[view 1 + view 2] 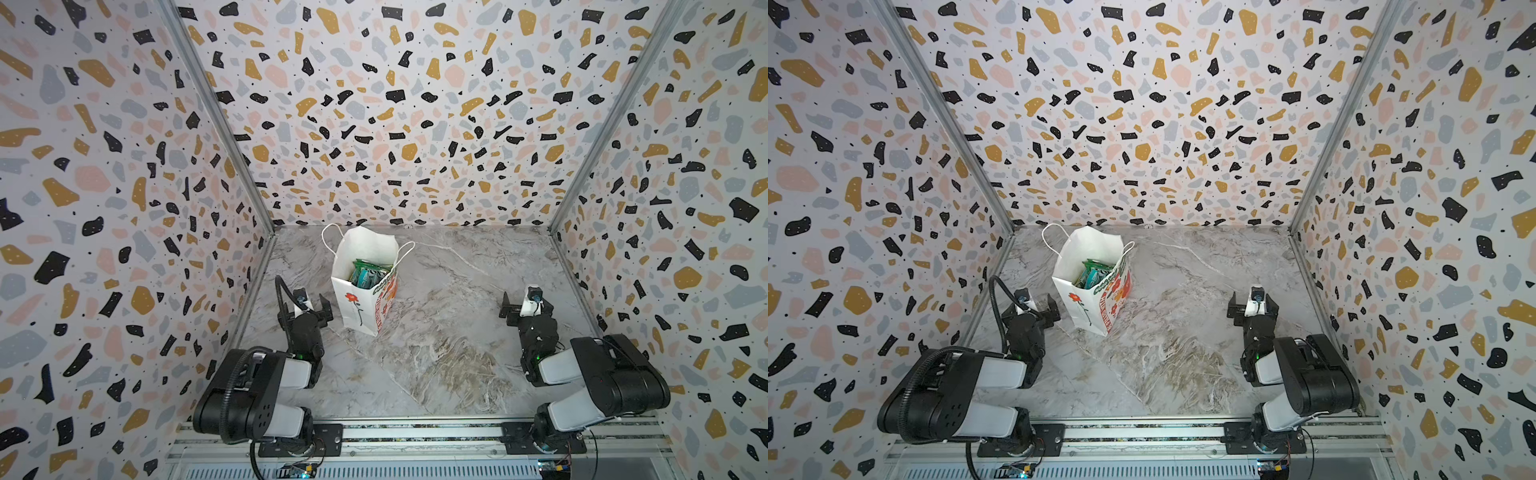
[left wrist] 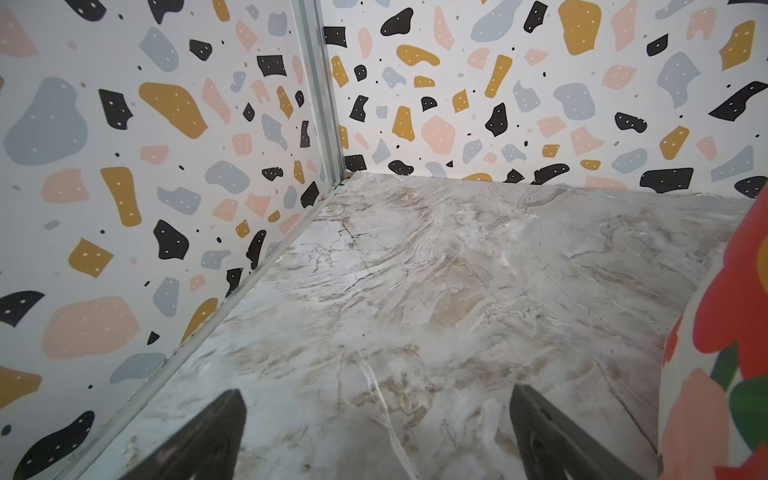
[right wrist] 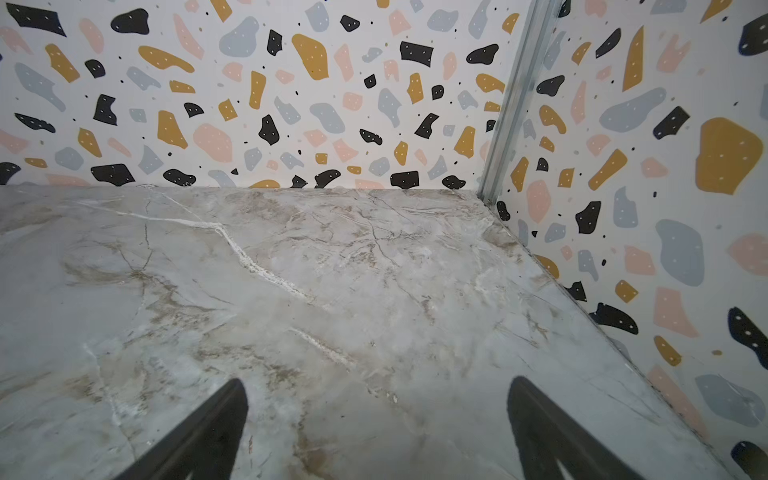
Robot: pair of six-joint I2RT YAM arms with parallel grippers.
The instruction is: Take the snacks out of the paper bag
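the left gripper point(image 2: 376, 399) is hanging low over the marble-patterned table point(image 1: 436, 365), its dark jaws standing wide apart and gripping nothing, with the paper bag point(image 1: 358, 309) just beside it toward the middle. the bag is standing upright left of the table's centre with its mouth gaping upward. it is a thin white shell with creased walls, showing a red flower on a black stem on its narrow face and a red-orange floral print on its broad side. two white cord handles point(image 1: 328, 239) are looping outward from the rim. inside, the snacks point(image 1: 368, 274) are sitting on edge, packed together, with green and teal tops poking up just below the rim; their number cannot be told. they are looking flat, glossy and light, and are likely slippery and crinkly, so pinching a top edge across the thin side is probably the surest hold. the bag is likely very light and soft-walled, so it may be tipping or sliding under a sideways nudge; steadying a wall with one arm while the other is reaching down from above seems wise. well to the right, the right gripper point(image 3: 378, 386) is hovering over bare table, jaws likewise spread and empty.
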